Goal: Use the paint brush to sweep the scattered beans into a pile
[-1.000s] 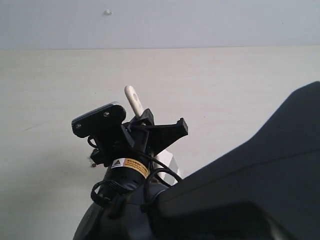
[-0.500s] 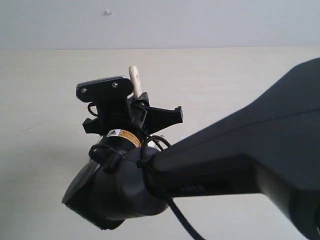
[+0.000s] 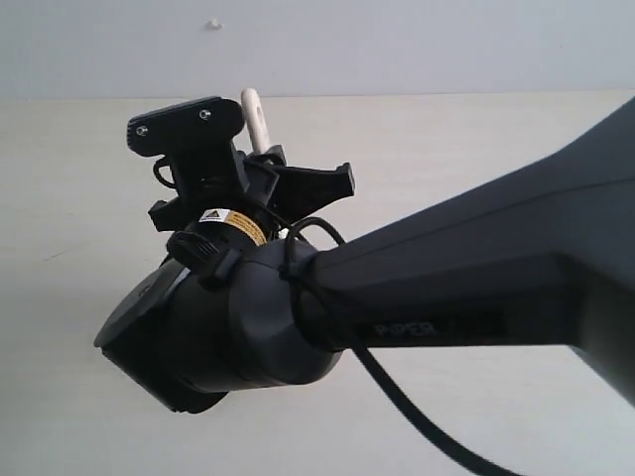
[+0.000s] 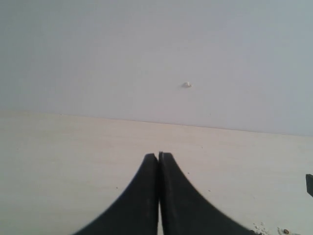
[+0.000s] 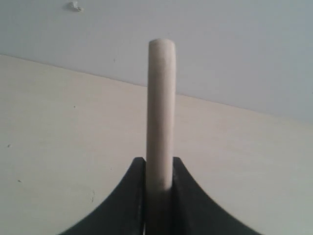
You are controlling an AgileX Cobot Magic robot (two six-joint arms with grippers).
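Above the table [image 3: 79, 198] — right gripper [image 5: 160, 169] pinching paint brush [image 5: 161, 98] by its handle; left gripper [image 4: 159, 157] pressed together, empty. Mid-sweep, likely — next, bristles down behind stray beans [image 4: 285, 230].

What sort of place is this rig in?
Likely a robot lab test bench: a pale tabletop, a plain grey wall behind it, and a black cabled arm holding a paint brush.
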